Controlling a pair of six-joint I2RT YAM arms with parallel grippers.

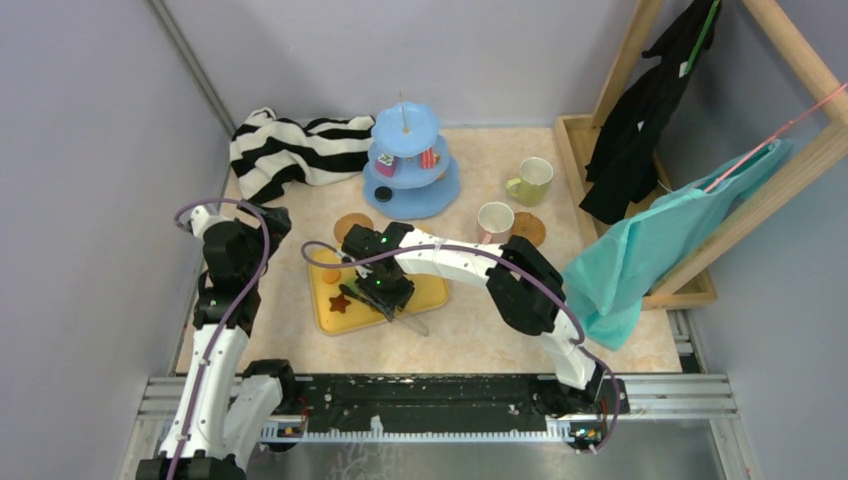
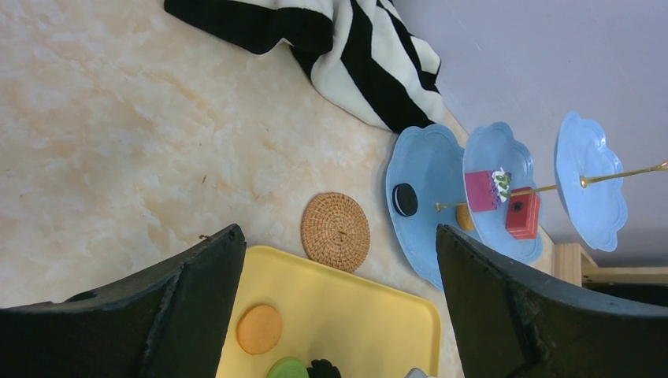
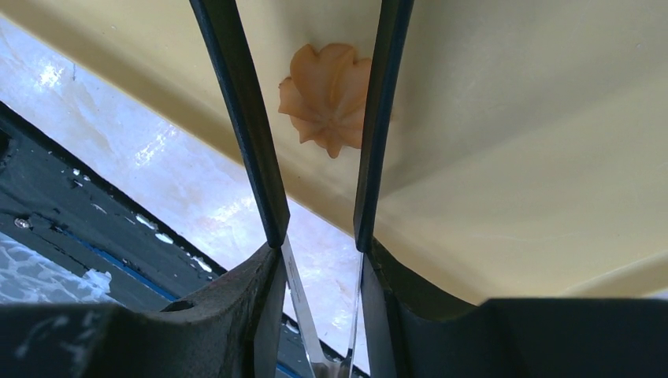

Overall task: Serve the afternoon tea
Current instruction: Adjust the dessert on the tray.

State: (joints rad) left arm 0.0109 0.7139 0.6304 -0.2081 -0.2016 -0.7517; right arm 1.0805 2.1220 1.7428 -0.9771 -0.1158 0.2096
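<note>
The yellow tray (image 1: 432,290) lies close to the near edge of the surface (image 1: 480,340), with bare room on its right. The light-blue stand (image 1: 412,170) is just behind it. The right gripper (image 3: 319,260) is clamped on tongs (image 3: 244,142), whose black tips flank a pale orange, petal-ridged flower cookie (image 3: 327,98) lying flat near the tray's rim. The left gripper (image 2: 339,236), jaws wide apart, hangs left of the tray, facing a cork coaster (image 2: 335,231).

cork coaster (image 2: 335,231) lies between yellow tray (image 2: 370,315) holding an orange cookie (image 2: 259,328) and the light-blue stand (image 2: 425,169).
</note>
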